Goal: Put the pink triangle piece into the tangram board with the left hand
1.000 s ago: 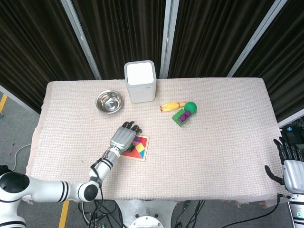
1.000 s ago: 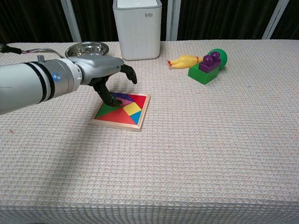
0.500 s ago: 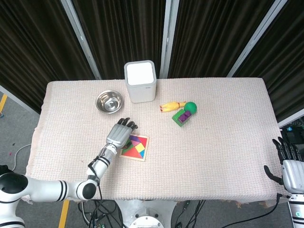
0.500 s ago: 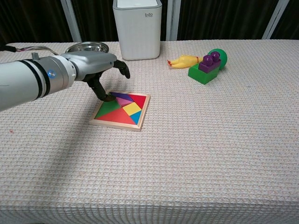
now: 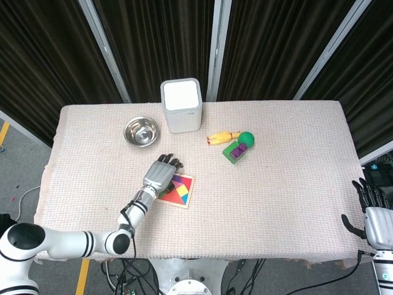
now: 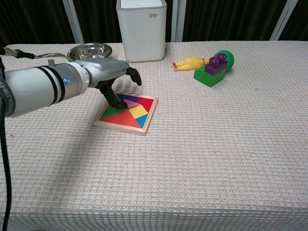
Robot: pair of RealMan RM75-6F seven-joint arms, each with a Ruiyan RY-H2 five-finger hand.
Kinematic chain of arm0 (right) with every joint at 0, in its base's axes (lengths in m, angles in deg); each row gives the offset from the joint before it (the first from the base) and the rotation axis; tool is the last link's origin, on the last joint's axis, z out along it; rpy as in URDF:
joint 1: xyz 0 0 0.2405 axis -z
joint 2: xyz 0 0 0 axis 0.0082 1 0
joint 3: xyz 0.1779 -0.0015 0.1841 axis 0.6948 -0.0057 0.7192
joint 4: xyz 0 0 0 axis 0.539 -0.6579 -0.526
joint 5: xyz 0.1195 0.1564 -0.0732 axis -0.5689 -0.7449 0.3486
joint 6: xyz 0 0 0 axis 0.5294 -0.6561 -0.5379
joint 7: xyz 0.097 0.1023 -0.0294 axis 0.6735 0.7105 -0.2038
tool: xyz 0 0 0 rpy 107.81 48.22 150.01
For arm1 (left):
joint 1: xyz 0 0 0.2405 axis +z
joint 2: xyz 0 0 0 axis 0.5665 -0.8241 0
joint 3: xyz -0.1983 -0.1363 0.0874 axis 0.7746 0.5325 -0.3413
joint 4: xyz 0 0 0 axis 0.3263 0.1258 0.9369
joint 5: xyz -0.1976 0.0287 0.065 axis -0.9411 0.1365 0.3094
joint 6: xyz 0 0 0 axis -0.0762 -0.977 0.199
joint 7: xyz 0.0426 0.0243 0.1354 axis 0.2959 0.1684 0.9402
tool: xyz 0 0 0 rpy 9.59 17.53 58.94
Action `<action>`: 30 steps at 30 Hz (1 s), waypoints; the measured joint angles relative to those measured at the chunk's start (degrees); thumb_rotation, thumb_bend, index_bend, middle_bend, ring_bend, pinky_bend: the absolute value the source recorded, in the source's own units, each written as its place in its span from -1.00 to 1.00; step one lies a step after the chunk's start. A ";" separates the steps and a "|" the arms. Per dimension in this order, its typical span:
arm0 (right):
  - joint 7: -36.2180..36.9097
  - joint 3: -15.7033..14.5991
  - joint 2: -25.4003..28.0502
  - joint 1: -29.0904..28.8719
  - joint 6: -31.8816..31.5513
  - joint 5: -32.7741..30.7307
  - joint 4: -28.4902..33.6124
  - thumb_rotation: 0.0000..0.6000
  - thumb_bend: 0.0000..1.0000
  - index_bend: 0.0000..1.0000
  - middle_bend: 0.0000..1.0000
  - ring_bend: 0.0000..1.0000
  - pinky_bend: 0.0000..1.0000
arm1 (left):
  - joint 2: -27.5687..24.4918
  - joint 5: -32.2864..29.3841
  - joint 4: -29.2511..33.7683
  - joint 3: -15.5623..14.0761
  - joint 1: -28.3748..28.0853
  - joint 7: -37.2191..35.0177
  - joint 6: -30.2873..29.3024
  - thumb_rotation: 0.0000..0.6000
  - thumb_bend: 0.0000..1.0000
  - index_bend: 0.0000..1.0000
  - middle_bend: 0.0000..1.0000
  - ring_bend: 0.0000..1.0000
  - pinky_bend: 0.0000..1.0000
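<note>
The wooden tangram board (image 6: 121, 128) lies left of the table's middle, filled with coloured pieces. The pink triangle piece (image 6: 129, 102) lies flat in its far part, between a purple and a red piece; in the head view the pink triangle piece (image 5: 177, 182) shows beside my fingers. My left hand (image 6: 107, 76) reaches over the board's far left corner, fingers apart, and a dark fingertip (image 6: 115, 102) touches down right next to the pink piece. It holds nothing. From above, the left hand (image 5: 159, 174) covers the board's (image 5: 190, 193) left part. My right hand (image 5: 372, 216) hangs open off the table's right front corner.
A steel bowl (image 6: 90, 49) and a white box (image 6: 142, 29) stand behind the board. At the back right lie a yellow toy chicken (image 6: 190, 62), a green block with purple studs (image 6: 211, 73) and a green ball (image 6: 226, 57).
My left hand shifted slightly to the left and back, staying over the board's far left corner. The board has slid slightly to the right. The right hand stayed put.
</note>
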 measured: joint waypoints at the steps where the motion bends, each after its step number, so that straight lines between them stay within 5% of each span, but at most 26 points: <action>1: 0.11 0.01 -0.02 -0.01 0.01 -0.01 -0.08 1.00 -0.54 -1.00 -1.00 -1.00 -1.00 | 0.06 0.03 -0.01 0.01 -0.09 0.10 0.02 1.00 -0.35 -0.59 -0.72 -1.00 -0.81; 21: -0.19 0.18 0.77 0.20 -1.17 0.53 1.28 1.00 -0.54 -1.00 -1.00 -1.00 -1.00 | -3.15 1.32 4.82 0.11 0.97 1.09 -4.29 1.00 -0.36 -0.59 -0.72 -1.00 -0.81; 25: -0.64 0.18 1.14 0.39 -2.02 0.99 2.21 1.00 -0.54 -1.00 -1.00 -1.00 -1.00 | -5.37 4.60 8.26 -0.98 3.02 1.46 -9.61 1.00 -0.39 -0.59 -0.72 -1.00 -0.81; 30: -1.34 0.06 0.88 0.50 -2.82 1.73 3.05 1.00 -0.55 -1.00 -1.00 -1.00 -1.00 | -10.35 14.54 12.60 -5.72 9.97 0.22 -21.36 1.00 -0.46 -0.62 -0.72 -1.00 -0.80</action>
